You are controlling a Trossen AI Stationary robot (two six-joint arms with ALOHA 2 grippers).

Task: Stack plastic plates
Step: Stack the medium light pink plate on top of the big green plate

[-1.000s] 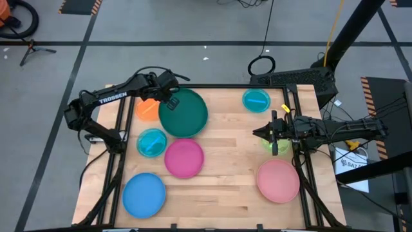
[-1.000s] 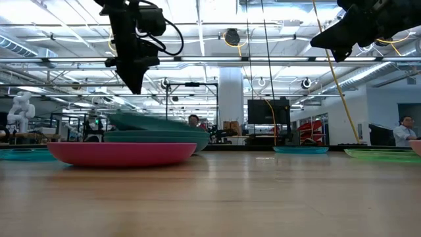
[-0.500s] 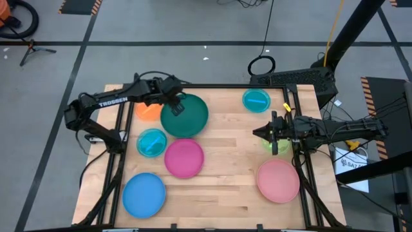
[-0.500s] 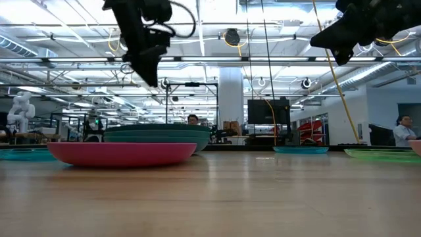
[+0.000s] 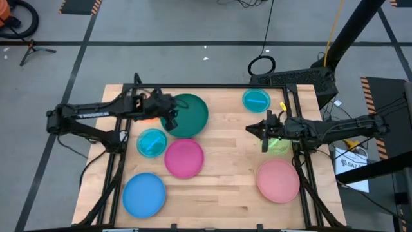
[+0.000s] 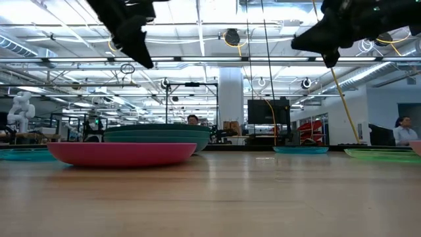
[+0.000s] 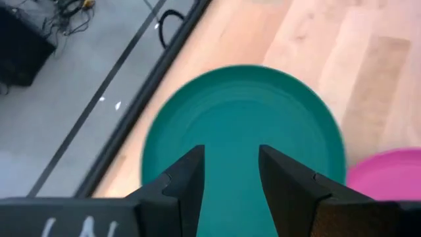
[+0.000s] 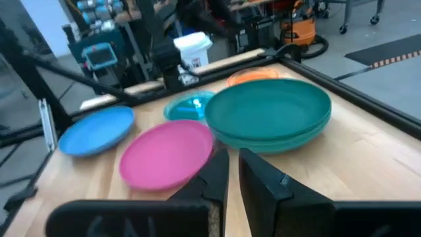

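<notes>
Two large teal plates (image 5: pixel 188 115) lie stacked flat near the table's far left, also seen in the low view (image 6: pixel 158 134). Around the stack rest an orange plate (image 5: pixel 145 113), a cyan plate (image 5: pixel 152 142), a magenta plate (image 5: pixel 184 158) and a blue plate (image 5: pixel 143 194). On the right are a second cyan plate (image 5: pixel 256 100), a lime plate (image 5: pixel 278 144) and a pink plate (image 5: pixel 278 180). My left gripper (image 7: pixel 231 150) hangs open and empty above the teal stack's left rim. My right gripper (image 8: pixel 233 153) is shut, raised above the table just left of the lime plate.
Bare wood lies in the table's middle and along its near edge (image 5: pixel 219 200). Black frame rails (image 5: pixel 116 154) run down both sides of the table. The left arm crosses above the orange plate, and the right arm covers part of the lime plate. People stand in the room beyond.
The top teal plate, tilted a second ago, has settled flat on the one beneath it. My left gripper has risen and moved toward the table's near side. My right gripper has shifted a little toward the table's left.
</notes>
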